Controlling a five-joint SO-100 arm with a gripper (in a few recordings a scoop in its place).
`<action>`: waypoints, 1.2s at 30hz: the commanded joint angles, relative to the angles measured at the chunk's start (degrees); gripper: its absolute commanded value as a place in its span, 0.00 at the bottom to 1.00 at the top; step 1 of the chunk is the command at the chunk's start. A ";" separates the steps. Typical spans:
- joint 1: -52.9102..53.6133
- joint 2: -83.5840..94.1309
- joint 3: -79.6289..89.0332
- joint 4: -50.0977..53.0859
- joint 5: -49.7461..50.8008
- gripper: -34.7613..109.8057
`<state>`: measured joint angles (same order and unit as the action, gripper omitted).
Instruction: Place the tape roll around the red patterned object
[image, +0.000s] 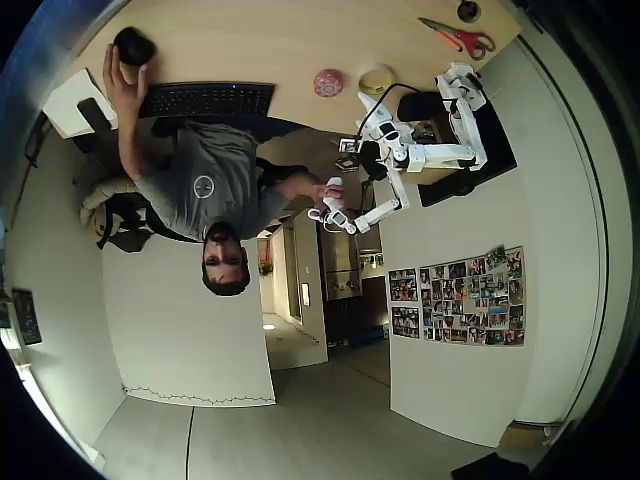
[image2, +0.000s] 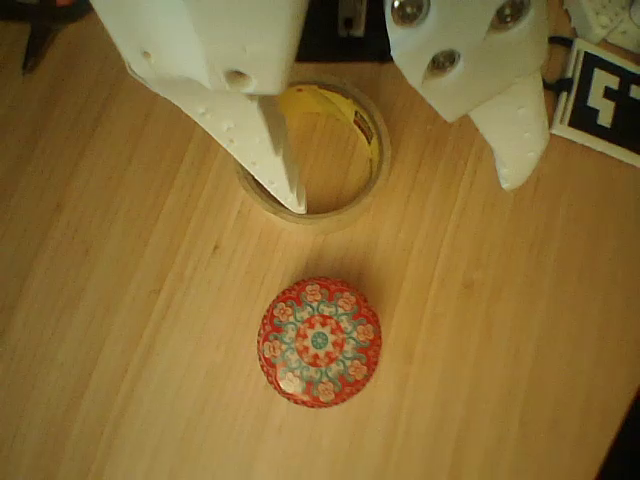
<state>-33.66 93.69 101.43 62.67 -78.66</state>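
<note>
In the wrist view we see the hand (image2: 400, 195) released, its two white fingers spread wide and holding nothing. The left finger (image2: 262, 140) reaches down over the tape roll (image2: 345, 205), its tip appearing inside the ring's open centre near the lower wall, while the right finger (image2: 518, 135) sits outside the ring to the right, over bare wood. We cannot tell whether either tip touches the roll or the bench (image2: 120, 330).

The tape roll lies flat on the bench in the upper middle of that frame. The red patterned object (image2: 320, 341) sits below it, near but apart, a low round dome with a floral pattern in pink and teal.

In the overhead view the two lie side by side near the top centre: the red patterned object (image: 328, 82) left of the tape roll (image: 376, 78), with red-handled scissors (image: 462, 38) further right.

We judge the roll light and fairly stiff, though its thin wall could flex under a hard squeeze, and its smooth face may slip. The sensible hold is across one wall, one finger inside and one outside, much as the fingers stand now. The opening looks only slightly wider than the dome, so the fit seems close and the roll needs lowering level.
</note>
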 joint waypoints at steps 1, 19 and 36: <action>-0.70 1.93 0.00 0.62 -0.97 0.57; 8.96 27.60 25.93 10.81 0.26 0.56; 8.44 25.05 41.22 -0.79 13.71 0.53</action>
<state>-24.70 118.92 145.20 61.44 -64.60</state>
